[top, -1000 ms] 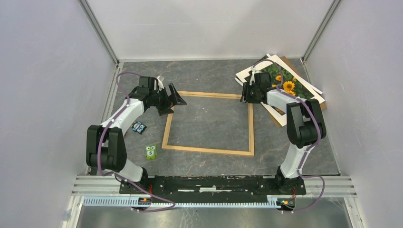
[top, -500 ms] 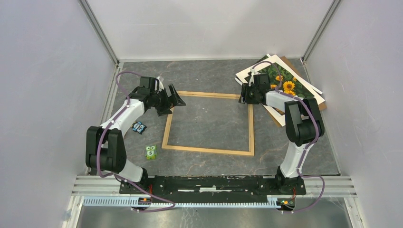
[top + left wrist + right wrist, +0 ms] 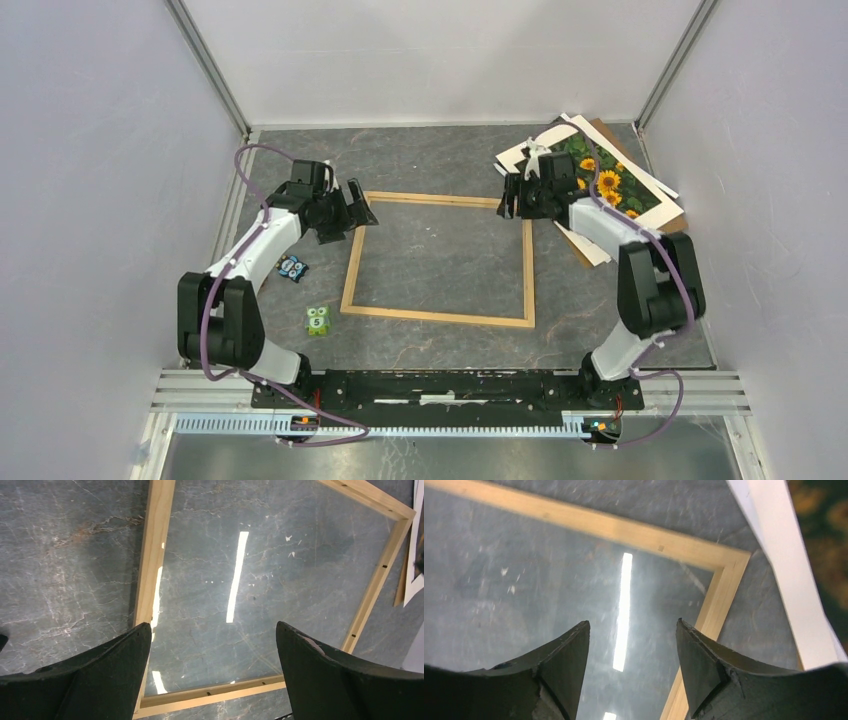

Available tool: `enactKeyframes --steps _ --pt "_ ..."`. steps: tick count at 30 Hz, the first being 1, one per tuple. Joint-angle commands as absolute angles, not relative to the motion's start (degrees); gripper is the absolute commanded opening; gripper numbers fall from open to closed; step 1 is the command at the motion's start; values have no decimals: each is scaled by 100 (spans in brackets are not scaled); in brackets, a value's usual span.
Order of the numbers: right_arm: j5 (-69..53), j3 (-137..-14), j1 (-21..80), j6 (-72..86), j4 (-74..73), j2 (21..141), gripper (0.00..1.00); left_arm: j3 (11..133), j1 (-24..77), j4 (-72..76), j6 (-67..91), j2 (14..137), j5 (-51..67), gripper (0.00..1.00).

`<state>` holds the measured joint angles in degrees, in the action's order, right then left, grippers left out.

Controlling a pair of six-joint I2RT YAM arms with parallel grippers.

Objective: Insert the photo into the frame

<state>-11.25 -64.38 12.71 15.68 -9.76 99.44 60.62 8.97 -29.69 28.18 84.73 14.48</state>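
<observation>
Photo (image 3: 608, 182) still lies just outside the frame's (image 3: 440, 316) far right corner, since the right gripper (image 3: 512, 203) has spread its jaws, empty, and drifted over that corner; the left gripper (image 3: 358, 212) hangs wide open, so a fresh grasp seems needed.

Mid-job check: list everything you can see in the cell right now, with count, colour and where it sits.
frame: one, light wood, flat at mid-table, nothing inside it
photo: one, orange sunflowers on dark green with a white border, face up at the far right, outside the frame
backing board: one, brown, under the photo
white sheet: at least one, white, sticking out beneath the photo
small item: one, blue, left of the frame
owl figure: one, green, marked 5, by the frame's near left corner
table: one, dark grey marbled
left hand: one, black, open, empty, over the frame's far left corner
right hand: one, black, open, empty, over the frame's far right corner
</observation>
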Motion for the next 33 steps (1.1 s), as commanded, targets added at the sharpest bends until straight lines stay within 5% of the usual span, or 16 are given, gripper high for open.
enactKeyframes --steps 1,12,23,33 --pt "-1123 -5649 1323 1193 -1337 8909 71 6302 756 -3014 2720 8666 1179 100" --pt "359 -4660 1243 1044 -2024 8234 74 6246 548 -2906 3005 9655 1457 100" --pt "-1628 -3417 1220 1849 -963 7953 72 6809 553 -2585 3682 10862 2329 100" --pt "-2146 -2688 2118 2756 -416 7227 72 8087 566 -2468 4303 11843 2813 100"
